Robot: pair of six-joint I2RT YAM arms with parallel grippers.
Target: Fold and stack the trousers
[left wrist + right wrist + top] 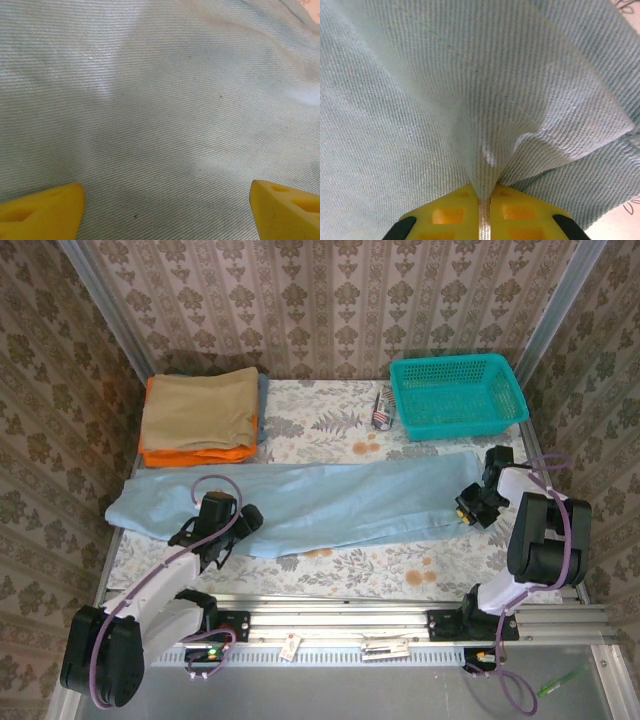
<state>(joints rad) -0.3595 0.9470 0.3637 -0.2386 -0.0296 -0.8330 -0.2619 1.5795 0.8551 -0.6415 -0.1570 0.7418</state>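
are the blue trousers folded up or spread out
Spread out: the trousers lie stretched full length across the table. The right fingers are shut on a ridge of their cloth.

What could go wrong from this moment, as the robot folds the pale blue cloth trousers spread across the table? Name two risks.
1. The right pincer is shut on a thin pinch at one end of the pale light-blue cloth trousers. The cloth may slip out, or only one layer may lift.
2. The left pincer is open over the cloth and holds nothing. Pulling from one end alone might drag the fold askew.
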